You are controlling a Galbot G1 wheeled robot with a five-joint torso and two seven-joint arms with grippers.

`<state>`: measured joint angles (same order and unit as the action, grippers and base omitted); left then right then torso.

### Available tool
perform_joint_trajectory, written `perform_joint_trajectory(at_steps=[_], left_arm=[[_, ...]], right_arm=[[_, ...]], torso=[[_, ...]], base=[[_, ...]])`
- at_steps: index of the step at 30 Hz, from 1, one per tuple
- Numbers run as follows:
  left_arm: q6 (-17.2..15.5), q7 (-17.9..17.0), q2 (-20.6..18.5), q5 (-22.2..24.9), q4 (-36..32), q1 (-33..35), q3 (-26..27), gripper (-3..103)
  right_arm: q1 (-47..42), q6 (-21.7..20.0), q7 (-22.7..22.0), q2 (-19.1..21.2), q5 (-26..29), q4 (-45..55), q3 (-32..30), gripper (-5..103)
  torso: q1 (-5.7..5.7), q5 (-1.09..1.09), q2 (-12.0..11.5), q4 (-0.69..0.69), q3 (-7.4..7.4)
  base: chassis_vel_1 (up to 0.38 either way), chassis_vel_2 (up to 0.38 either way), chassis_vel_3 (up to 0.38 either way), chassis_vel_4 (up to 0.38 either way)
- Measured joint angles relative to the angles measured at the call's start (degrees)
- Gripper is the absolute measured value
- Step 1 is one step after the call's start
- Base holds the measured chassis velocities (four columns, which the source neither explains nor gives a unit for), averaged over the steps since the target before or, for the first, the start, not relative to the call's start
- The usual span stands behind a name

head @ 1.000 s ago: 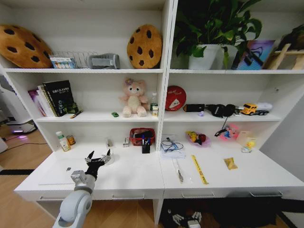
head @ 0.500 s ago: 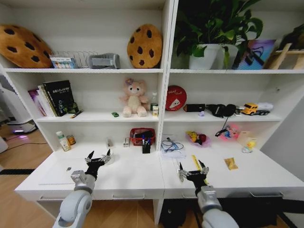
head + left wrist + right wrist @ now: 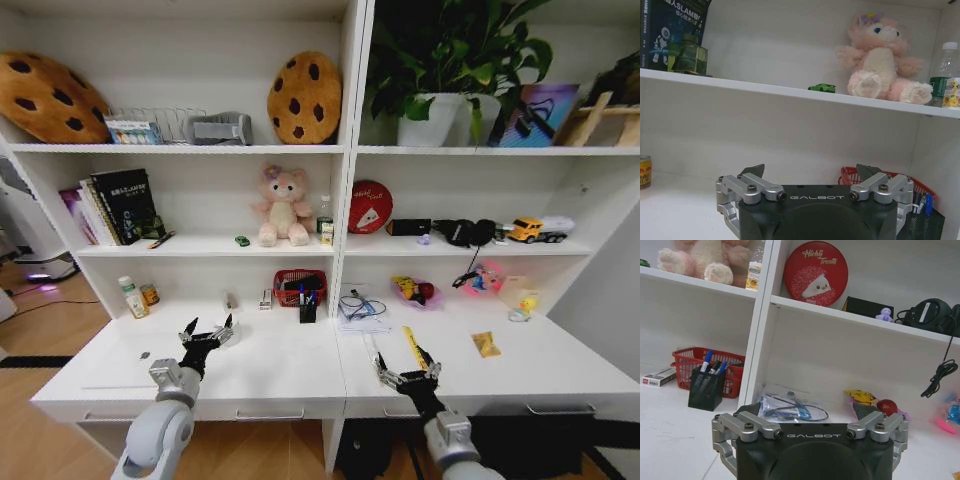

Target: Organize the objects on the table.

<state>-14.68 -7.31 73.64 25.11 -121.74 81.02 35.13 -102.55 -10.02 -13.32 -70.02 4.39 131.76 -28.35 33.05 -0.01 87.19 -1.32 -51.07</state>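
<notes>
Head view: a marker pen [image 3: 374, 358] lies on the surface [image 3: 280, 370] near its front edge, long axis running front to back, just beside the right gripper [image 3: 408, 369], whose fingers are spread and empty. Left gripper [image 3: 205, 330] hovers spread over the surface's left half; a green toy car [image 3: 242, 241] sits on the shelf [image 3: 200, 247] above.

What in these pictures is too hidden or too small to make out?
- Head view: the right gripper covers part of the pen on the desk, so their contact is unclear.
- Head view: the green toy car on the shelf is too small for detail.
- Left wrist view: the left gripper body hides the desk under it.
- Right wrist view: the gripper body hides the pen.
</notes>
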Motion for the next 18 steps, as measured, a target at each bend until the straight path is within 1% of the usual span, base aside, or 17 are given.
perform_joint_trajectory(at_steps=[5, 9, 18], left_arm=[[0.0, 0.0, 0.0, 0.0, 0.0, 0.0, 0.0, 100], [0.0, 0.0, 0.0, 0.0, 0.0, 0.0, 0.0, 100], [0.0, 0.0, 0.0, 0.0, 0.0, 0.0, 0.0, 100]], right_arm=[[-0.2, 0.3, -0.7, 0.2, 0.2, -0.1, 0.0, 100], [0.0, 0.1, -0.7, 0.2, 0.7, 0.3, -0.4, 100], [1.1, -0.9, -0.7, 0.2, 1.1, 0.5, -0.1, 100]], torso=[[0.00, 0.01, 0.0, 0.02, 0.00], [0.00, 0.01, 0.0, -0.01, 0.00], [0.00, 0.01, 0.0, 0.00, 0.00]], base=[[-0.091, -0.079, 0.107, 0.088], [-0.136, -0.154, 0.112, 0.135], [-0.145, -0.135, 0.148, 0.142]])
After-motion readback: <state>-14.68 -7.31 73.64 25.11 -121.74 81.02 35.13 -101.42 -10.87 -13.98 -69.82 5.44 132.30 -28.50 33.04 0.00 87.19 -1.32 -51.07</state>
